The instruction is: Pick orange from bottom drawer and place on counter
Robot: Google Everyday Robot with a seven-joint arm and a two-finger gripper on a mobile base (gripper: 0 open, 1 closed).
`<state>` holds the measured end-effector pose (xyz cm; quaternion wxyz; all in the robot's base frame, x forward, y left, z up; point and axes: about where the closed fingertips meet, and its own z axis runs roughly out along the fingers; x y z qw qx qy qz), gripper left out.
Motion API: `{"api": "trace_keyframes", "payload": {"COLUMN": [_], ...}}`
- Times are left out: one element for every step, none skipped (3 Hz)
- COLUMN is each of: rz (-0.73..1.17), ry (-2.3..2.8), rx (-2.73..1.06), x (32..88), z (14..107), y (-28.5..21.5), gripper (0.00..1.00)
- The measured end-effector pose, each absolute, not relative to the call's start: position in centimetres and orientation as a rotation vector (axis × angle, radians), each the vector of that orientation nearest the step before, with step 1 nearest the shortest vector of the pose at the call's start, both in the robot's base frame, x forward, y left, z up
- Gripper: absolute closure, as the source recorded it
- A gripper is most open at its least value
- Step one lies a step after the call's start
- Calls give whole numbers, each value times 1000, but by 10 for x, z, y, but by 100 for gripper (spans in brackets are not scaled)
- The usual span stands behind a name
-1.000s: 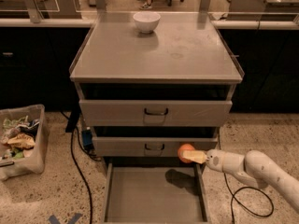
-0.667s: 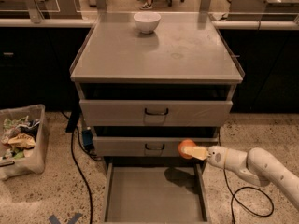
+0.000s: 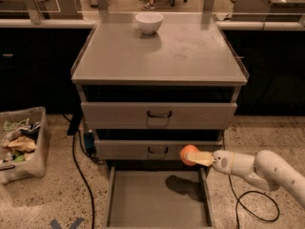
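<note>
The orange (image 3: 188,153) is held in my gripper (image 3: 194,157), which reaches in from the right on a white arm. It hangs in front of the middle drawer's right end, above the open bottom drawer (image 3: 157,200). The drawer's grey floor is bare, with the orange's shadow on it. The counter (image 3: 159,51) is the grey metal top of the cabinet, well above the gripper.
A white bowl (image 3: 149,22) stands at the back of the counter. Two upper drawers with black handles (image 3: 159,114) are pushed in. A bin of rubbish (image 3: 20,142) sits on the floor at left. Black cables lie on the floor on both sides.
The gripper with the orange has risen slightly and edged a little to the left, staying in front of the middle drawer.
</note>
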<state>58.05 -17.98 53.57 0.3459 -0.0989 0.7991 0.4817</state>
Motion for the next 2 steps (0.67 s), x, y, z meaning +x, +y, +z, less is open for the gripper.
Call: {"api": "trace_keyframes", "payload": {"rz": [1360,1359], "ry": [1998,2003], "rx": [-276,-283], "x": [582,582], "z": [597,601], "y": [-168,-165], "gripper": [100,100]}}
